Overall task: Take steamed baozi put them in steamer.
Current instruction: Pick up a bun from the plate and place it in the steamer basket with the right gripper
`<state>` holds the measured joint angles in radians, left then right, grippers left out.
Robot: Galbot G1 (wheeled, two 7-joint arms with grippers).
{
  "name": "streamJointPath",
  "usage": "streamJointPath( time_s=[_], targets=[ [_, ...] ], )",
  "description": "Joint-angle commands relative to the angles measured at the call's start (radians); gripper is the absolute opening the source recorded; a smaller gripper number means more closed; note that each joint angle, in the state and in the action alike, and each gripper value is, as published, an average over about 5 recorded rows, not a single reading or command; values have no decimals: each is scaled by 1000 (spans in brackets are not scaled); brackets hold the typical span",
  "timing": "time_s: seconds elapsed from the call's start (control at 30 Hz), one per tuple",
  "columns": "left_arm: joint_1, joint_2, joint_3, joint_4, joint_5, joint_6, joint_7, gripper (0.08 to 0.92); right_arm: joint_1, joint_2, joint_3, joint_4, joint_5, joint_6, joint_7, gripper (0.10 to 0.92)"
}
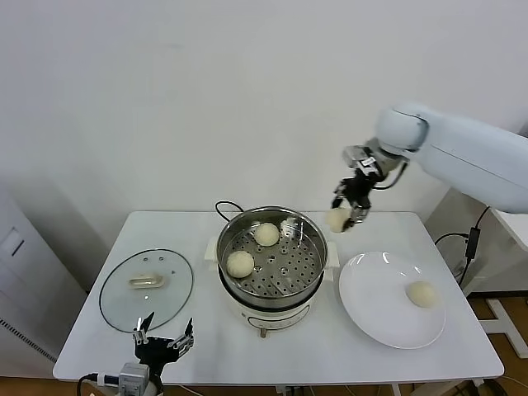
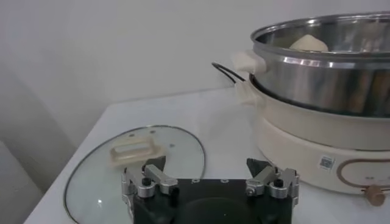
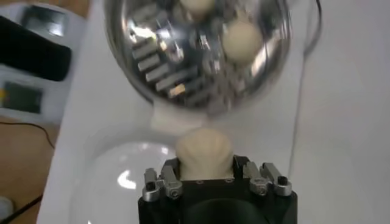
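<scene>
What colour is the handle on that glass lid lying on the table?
Cream, about the shade of the buns. The handle on the glass lid shows best in the left wrist view.

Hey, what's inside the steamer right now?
Two baozi sit on the perforated floor of the steamer, toward its left side; the rest of the floor is bare. Whatever lies below that floor is hidden.

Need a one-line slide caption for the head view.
Right gripper carries a baozi toward the steamer holding two; one remains on the plate.

A bare test room: plain white wall (image 1: 206, 99), white table (image 1: 280, 346), loose cables (image 1: 462, 239).
</scene>
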<state>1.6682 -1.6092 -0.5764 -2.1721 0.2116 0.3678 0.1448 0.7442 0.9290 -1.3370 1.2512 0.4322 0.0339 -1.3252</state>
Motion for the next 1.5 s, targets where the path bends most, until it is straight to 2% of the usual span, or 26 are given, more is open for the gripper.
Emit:
streamJointPath(
  time_s=[0.03, 0.27, 0.5, 0.93, 1.5],
  targets=[
    [-2, -46, 0, -4, 10, -4, -2, 823, 14, 164, -48, 65, -127, 424, -32, 542],
    [-4, -46, 5, -3, 8, -4, -1, 823, -81, 189, -19, 212, -377, 570, 62, 541],
    [-3, -48, 10, -6, 7, -5, -2, 823, -157, 197, 8, 299, -596, 634, 69, 538],
    [2, -48, 17, -12, 8, -6, -2, 823, -228, 219, 44, 289, -705, 599, 123, 540],
    [-1, -49, 16, -3, 7, -6, -2, 823, -267, 233, 59, 268, -730, 566, 149, 543]
  ],
)
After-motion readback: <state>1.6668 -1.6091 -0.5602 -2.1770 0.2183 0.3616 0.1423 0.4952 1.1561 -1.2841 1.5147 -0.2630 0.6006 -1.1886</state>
